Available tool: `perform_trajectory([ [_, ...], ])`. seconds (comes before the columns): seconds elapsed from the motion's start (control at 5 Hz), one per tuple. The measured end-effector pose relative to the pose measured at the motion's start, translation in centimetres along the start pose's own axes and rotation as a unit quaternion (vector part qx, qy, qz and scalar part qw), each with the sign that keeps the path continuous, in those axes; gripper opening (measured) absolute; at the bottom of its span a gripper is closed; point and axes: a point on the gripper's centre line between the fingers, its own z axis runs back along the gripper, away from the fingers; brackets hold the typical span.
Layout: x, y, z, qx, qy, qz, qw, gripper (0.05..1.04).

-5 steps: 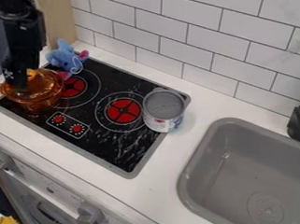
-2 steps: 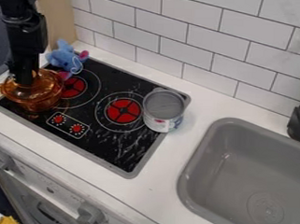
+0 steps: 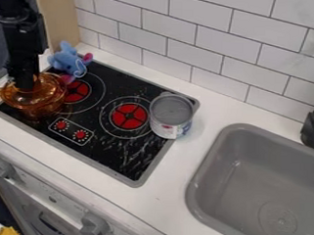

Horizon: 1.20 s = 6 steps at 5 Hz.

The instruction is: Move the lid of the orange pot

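The hand (image 3: 25,88) is at the orange pot (image 3: 37,107); open or closed, I cannot tell

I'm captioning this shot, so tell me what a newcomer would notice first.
Probably the see-through orange pot at the picture's left, with the black claw down at its top. Next, the red burners on the black stove, then the blue toy by its upper left corner and the can by its upper right one.

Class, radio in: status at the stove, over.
Gripper down at top of orange pot. Pot on stove. Blue toy close by, might crowd the lift.
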Motion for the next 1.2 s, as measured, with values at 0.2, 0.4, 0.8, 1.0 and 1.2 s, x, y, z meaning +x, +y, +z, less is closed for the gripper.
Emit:
perform_trajectory([
  [0.2,0.2,-0.5,1.5,-0.001,-0.003,0.007,1.0,0.385],
  [0.4,1.5,-0.6,4.5,0.026,-0.029,-0.008,0.9992,0.385],
  [0.8,7.8,-0.4,6.6,0.016,-0.059,-0.089,0.9942,0.385],
  [1.0,10.5,0.5,5.9,-0.003,-0.068,-0.117,0.9908,0.385],
  [1.2,13.1,1.7,4.4,0.0,-0.063,-0.14,0.9881,0.385],
])
